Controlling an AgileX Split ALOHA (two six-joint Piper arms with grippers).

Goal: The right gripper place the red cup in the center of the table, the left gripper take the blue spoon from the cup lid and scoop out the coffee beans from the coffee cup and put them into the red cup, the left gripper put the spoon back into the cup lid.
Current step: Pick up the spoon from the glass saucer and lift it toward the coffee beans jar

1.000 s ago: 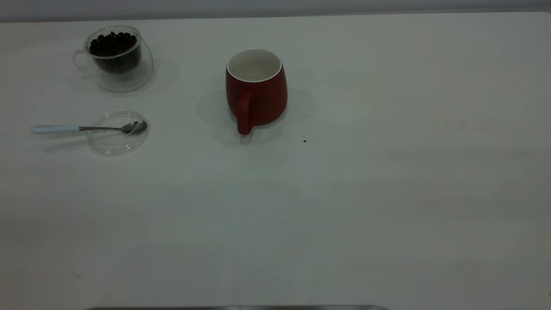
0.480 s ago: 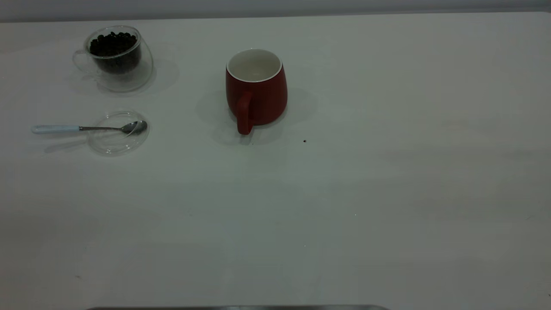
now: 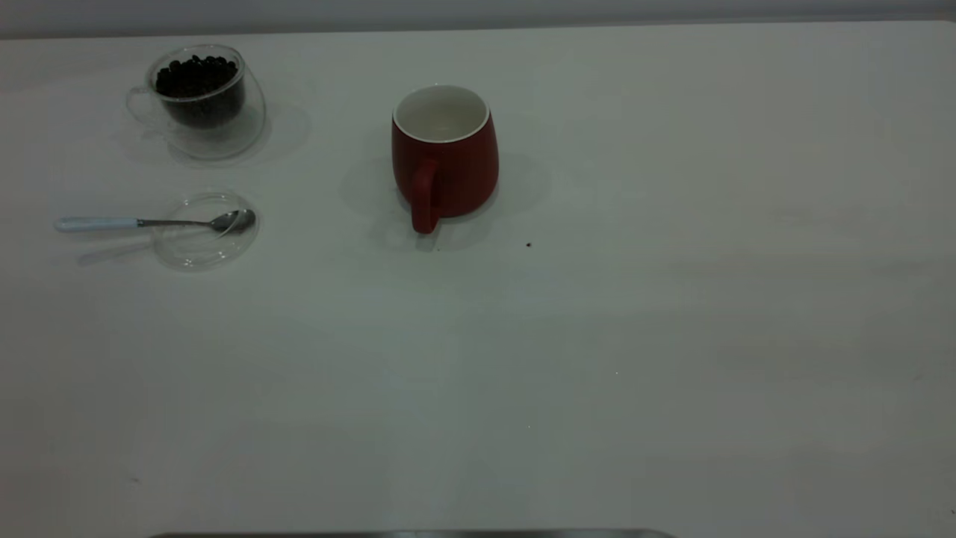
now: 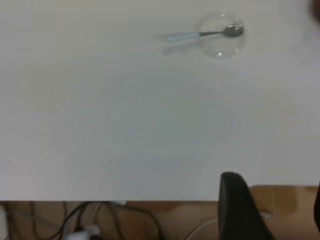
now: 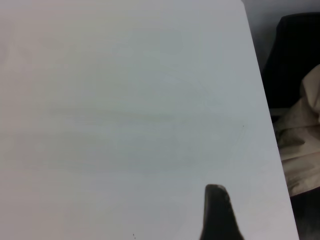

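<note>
Exterior view gives you broad bare white table [image 3: 635, 336] right of the upright dark red ceramic mug [image 3: 446, 157]. Left: clear glass cup [image 3: 200, 101] of dark coffee beans [image 3: 196, 75], pale-blue-handled metal spoon [image 3: 149, 223] bowl-down in the clear round lid [image 3: 205, 230]. Gripper openings: left part open, right open.

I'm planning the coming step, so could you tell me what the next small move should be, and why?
Probably the left hand should move toward the blue spoon. The red cup already stands near mid-table and looks empty, the spoon's bowl rests on the cup lid, and the coffee beans fill the coffee cup. Neither hand is over the objects.
</note>
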